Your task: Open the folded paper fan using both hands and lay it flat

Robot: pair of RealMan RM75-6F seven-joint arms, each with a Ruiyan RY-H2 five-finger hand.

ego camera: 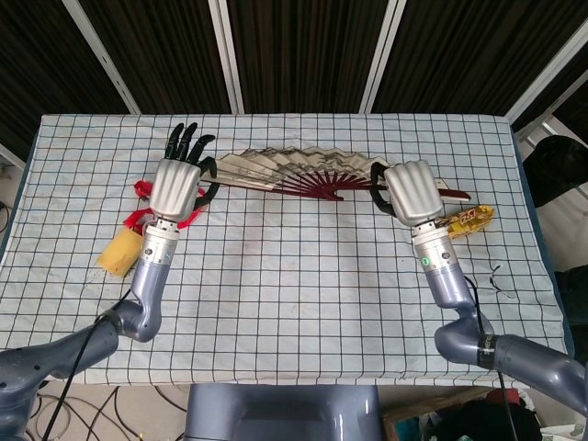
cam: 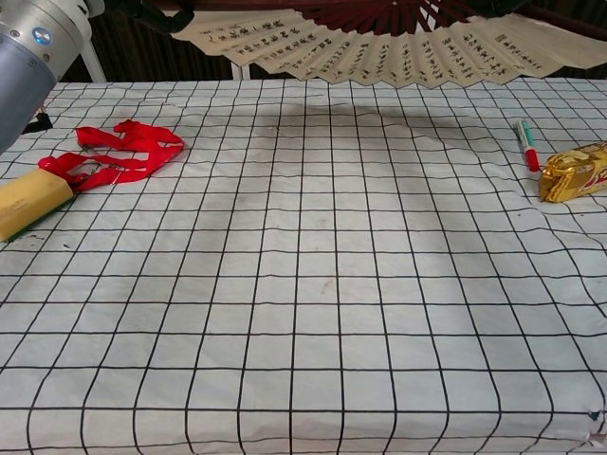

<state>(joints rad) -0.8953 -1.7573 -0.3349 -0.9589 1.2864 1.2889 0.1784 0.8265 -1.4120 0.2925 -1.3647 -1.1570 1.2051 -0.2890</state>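
Checked tablecloth [ego camera: 303, 276] carries one spread fan [ego camera: 294, 170], held by two hands

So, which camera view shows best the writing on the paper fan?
The chest view: it looks up at the underside of the paper fan, where rows of dark characters show on the cream pleats. The head view shows the whole fan from above, spread between both hands, but its markings are too small to read.

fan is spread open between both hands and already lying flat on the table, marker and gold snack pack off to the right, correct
Not quite: the fan is spread open between both hands but held above the table, not lying on it; the chest view shows its shadow below. The marker and gold snack pack are at right.
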